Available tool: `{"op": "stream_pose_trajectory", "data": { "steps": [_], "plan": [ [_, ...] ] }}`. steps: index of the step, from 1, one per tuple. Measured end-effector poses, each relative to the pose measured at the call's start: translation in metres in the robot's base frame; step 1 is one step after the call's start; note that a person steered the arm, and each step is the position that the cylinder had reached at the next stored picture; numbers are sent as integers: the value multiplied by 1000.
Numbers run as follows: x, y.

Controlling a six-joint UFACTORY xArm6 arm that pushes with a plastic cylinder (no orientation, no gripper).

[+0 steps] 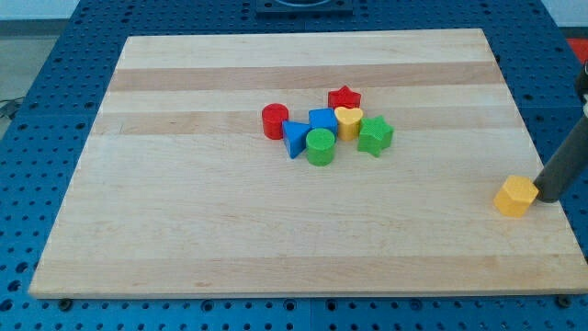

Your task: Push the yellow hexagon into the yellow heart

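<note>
The yellow hexagon (pixel 515 196) lies near the board's right edge, low in the view. My tip (pixel 548 197) sits just to its right, about touching it. The yellow heart (pixel 349 120) is in a cluster near the board's middle, far to the upper left of the hexagon. It touches the blue cube (pixel 322 120) on its left, the red star (pixel 344 98) above it and the green star (pixel 375 136) at its lower right.
The cluster also holds a red cylinder (pixel 275 121), a blue triangle (pixel 295 138) and a green cylinder (pixel 321 147). The wooden board (pixel 184 230) lies on a blue perforated table; its right edge is close to the hexagon.
</note>
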State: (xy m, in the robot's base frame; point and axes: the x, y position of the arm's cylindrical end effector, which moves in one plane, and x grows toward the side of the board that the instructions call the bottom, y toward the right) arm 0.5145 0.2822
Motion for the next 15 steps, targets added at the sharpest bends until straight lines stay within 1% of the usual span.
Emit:
{"op": "stream_pose_trajectory", "data": {
  "steps": [1,2,3,5,6,7,8,9,10,11,12,15],
  "plan": [
    [20,-11],
    [40,-35],
    [25,-69],
    [-47,-132],
    [-47,-133],
    [-2,-99],
    [9,-55],
    [-46,-57],
    [-69,-76],
    [-76,-105],
    [-83,-117],
    [-135,-170]
  ]
}}
